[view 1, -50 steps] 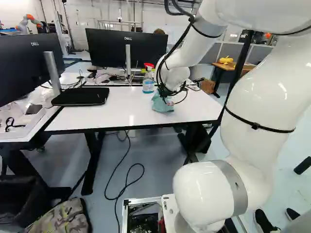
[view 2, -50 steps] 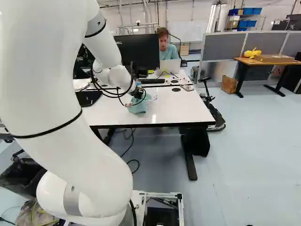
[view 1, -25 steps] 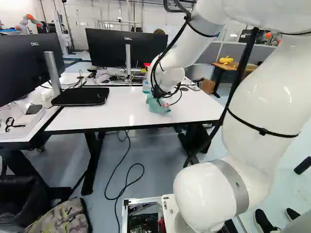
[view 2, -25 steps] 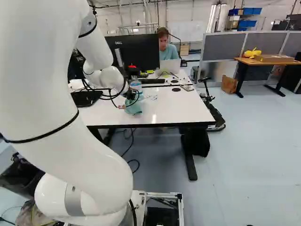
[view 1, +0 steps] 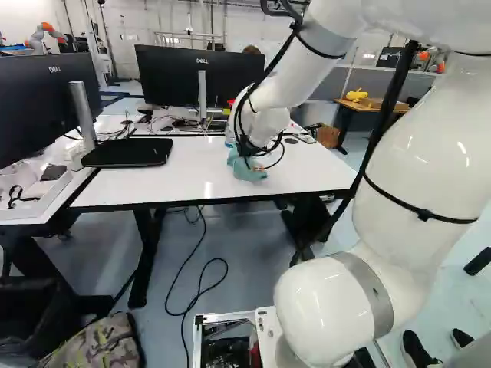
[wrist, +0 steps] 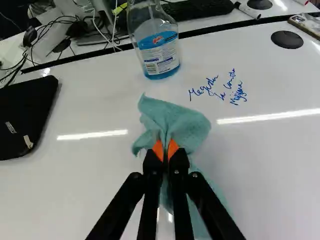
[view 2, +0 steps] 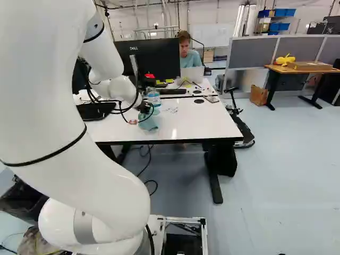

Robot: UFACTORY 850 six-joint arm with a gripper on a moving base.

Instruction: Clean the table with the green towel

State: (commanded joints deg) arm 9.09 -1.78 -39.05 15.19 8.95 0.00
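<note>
A black gripper (view 2: pixel 145 110) on a white arm pinches the green towel (wrist: pixel 175 117) against a white table (view 2: pixel 194 122); the wrist view shows the gripper (wrist: pixel 165 150) with its fingers drawn narrow, orange pads (wrist: pixel 158 149) closed on a fold, cloth spreading ahead and beneath. That view alone lays out the strokes of blue handwriting (wrist: pixel 219 89) clearly, beside a clear bottle (wrist: pixel 159 50) of blue liquid that the arm largely hides in the left base view. The bottle wears a blue-and-white label (wrist: pixel 159 50) with a red mark; pale lettering marks the dark monitors (view 1: pixel 196 73). On the glossy surface, a black zipped case (wrist: pixel 25 110) lies to the far side of the towel from the writing. The left base view takes in a looping cable (view 1: pixel 192 299) and a camouflage bag (view 1: pixel 96 346) on the grey floor, the right base view a black scooter (view 2: pixel 243 126) near the table's right end and a laptop (view 2: pixel 192 74) behind
</note>
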